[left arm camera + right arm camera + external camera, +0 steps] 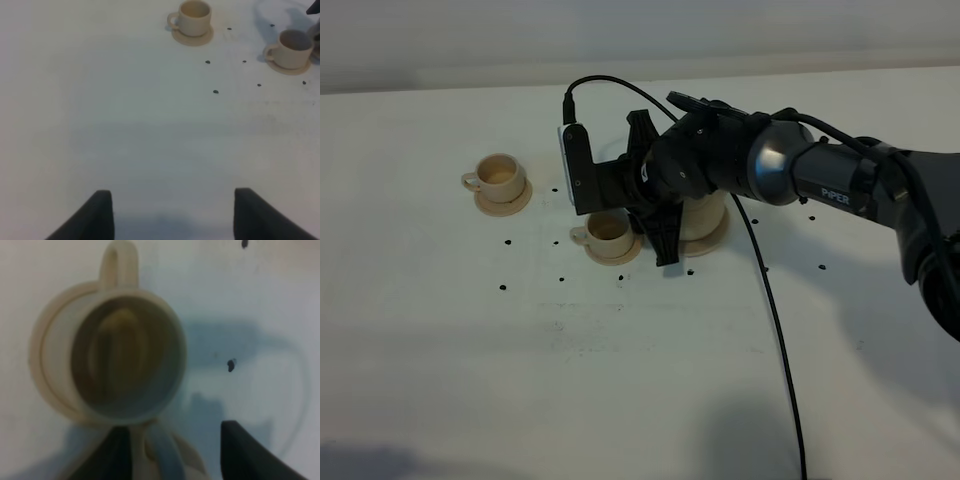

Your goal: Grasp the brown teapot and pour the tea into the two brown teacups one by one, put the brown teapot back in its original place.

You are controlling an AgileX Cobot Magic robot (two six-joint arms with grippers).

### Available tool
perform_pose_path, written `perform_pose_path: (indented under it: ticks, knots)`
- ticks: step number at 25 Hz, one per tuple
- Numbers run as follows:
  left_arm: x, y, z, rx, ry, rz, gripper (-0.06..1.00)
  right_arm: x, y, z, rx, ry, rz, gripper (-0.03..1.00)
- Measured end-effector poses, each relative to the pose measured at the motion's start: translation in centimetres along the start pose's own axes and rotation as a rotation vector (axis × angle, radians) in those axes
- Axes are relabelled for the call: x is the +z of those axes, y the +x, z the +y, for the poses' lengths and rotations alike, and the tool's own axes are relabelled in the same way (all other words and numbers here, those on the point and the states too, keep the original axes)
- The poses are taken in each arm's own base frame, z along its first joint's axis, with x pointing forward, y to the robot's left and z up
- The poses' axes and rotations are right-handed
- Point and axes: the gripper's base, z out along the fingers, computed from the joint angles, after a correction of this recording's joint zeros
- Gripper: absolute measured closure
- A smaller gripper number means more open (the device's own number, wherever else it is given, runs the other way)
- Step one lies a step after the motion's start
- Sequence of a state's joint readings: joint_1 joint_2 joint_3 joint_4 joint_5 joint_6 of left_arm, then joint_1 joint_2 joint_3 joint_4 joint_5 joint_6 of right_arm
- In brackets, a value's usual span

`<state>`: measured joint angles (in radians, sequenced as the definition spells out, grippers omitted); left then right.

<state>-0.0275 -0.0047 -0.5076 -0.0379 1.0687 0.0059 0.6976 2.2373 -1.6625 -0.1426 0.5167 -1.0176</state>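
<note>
Right gripper [172,452] reaches across the middle and is turned downward, so the wrist view looks straight into 1 teacup. We see its 2 fingers fairly far apart with a pale ceramic part [160,460] between them, reaching to that cup's rim. It is blurred, so we cannot tell whether they clamp it or just straddle it.

The brown teapot [708,212] is mostly hidden behind this gripper. Only its lower body shows, on the arm side of the fingers, over the wide saucer [715,243]. We cannot tell if it touches the saucer or is lifted.

Nearer teacup [610,230] sits on its small saucer [620,256] right below the gripper, handle pointing away from the teapot, inside dark. Farther teacup [501,175], on its own saucer, stands well apart, beyond the nearer one from the gripper, inside pale.

Left gripper [172,210] hovers over bare table [100,125], fingertips wide, nothing between them; both cups are well ahead of it.

Small black dots [503,287] are scattered around the cups. Black cable [775,320] trails from the right arm across the table.
</note>
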Motion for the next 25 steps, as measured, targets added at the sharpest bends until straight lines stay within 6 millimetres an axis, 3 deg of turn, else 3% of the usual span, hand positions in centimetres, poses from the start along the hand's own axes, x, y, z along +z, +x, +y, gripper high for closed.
perform_pose_path:
  ticks: [17, 25]
  knots:
    - [0.0, 0.0, 0.0, 0.000, 0.000, 0.000, 0.45, 0.0, 0.7, 0.6, 0.005, -0.087, 0.057, 0.57]
    - [0.0, 0.0, 0.0, 0.000, 0.000, 0.000, 0.45, -1.3, 0.3, 0.8, 0.012, -0.128, 0.075, 0.60]
